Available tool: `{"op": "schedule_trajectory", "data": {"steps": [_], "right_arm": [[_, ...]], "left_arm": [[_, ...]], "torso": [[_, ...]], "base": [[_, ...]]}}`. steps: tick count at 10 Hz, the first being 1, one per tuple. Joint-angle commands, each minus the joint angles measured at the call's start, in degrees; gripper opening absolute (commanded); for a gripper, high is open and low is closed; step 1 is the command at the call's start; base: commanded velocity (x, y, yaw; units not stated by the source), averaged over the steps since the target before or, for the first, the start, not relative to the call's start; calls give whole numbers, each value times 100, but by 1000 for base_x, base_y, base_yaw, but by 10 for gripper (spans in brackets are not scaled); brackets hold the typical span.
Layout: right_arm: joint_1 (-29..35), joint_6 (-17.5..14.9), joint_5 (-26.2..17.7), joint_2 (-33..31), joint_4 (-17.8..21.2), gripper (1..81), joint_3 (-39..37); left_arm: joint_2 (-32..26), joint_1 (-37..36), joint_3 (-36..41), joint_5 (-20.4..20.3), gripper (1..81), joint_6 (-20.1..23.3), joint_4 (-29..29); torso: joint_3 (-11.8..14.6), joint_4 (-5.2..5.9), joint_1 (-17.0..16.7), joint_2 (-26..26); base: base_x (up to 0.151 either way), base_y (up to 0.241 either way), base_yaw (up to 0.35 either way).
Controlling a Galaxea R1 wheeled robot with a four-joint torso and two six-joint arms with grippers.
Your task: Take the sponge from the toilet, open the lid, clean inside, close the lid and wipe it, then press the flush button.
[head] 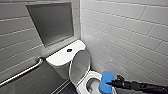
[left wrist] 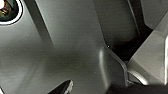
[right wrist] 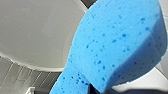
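The white toilet stands in the corner with its lid raised and leaning back against the tank. The round dark flush button sits in the middle of the tank top. My right gripper comes in from the lower right and is shut on the blue sponge. It holds the sponge over the right rim of the open bowl. In the right wrist view the sponge looms large in front of a white curved part of the toilet.
A metal grab bar runs along the left wall below a recessed grey niche. The tiled right wall stands close beside the toilet. Dark floor shows to the left of the bowl.
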Motion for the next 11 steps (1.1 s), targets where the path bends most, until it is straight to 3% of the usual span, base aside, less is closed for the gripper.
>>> {"op": "schedule_trajectory", "data": {"steps": [1, 5, 6, 7, 9, 10, 11], "right_arm": [[956, 43, -484, 177, 154, 10, -331], [1290, 43, -844, 793, 162, 10, -1105], [1387, 43, -933, 926, 162, 10, -1237], [1465, 69, -942, 1047, 162, 10, -1316], [1597, 70, -1029, 1320, 162, 10, -1553], [1633, 70, -1056, 1426, 162, 10, -1642], [1668, 70, -1064, 1523, 162, 10, -1729]], "left_arm": [[-88, -15, 75, 417, 811, 0, -86], [-62, -14, 75, 417, 811, -9, -86], [-62, -6, 75, 417, 811, -9, -86], [-62, 2, 75, 417, 811, -9, -86], [-53, 2, 75, 408, 811, -9, -86], [-53, 2, 75, 417, 811, -9, -86], [-53, 3, 75, 417, 811, -9, -86]], "torso": [[-470, 0, 0, 0], [-991, 0, 5, 2], [-820, 0, 7, 5], [-863, 0, 380, -571], [-912, 0, 492, -750], [-922, 0, 243, -367], [-925, 0, 361, -557]], "base": [[0, 0, 0], [0, 0, 0], [0, 0, 0], [0, 0, 0], [0, 0, 0], [0, 0, 0], [0, 0, 0]]}}
